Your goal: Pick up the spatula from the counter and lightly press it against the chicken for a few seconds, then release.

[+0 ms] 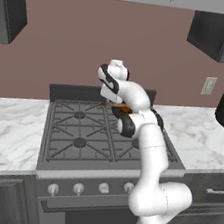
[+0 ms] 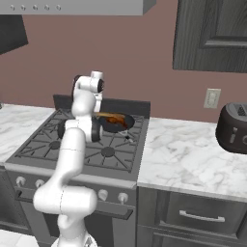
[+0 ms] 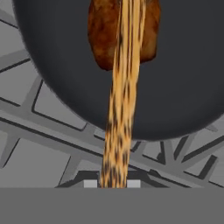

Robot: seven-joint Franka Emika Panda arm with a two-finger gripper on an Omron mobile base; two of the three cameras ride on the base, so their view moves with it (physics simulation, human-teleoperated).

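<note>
The gripper [image 3: 111,184] is clamped on the wooden spatula [image 3: 121,92], whose speckled handle rises from between its two tips and runs straight up the hand view. The far end of the spatula crosses the brown piece of chicken [image 3: 101,39] and seems to rest on it, though the contact itself is hard to make out from this angle. The chicken lies in a dark round pan [image 3: 188,78], and the pan sits on the grey grates of the stove [image 3: 41,131]. In the right base view the pan [image 2: 120,124] stands on the rear right burner, with the spatula [image 2: 107,115] slanting into it from the arm. To the right of the stove [image 2: 43,140] lies a marble counter [image 2: 183,154] with a dark toaster [image 2: 234,128] on it
</note>
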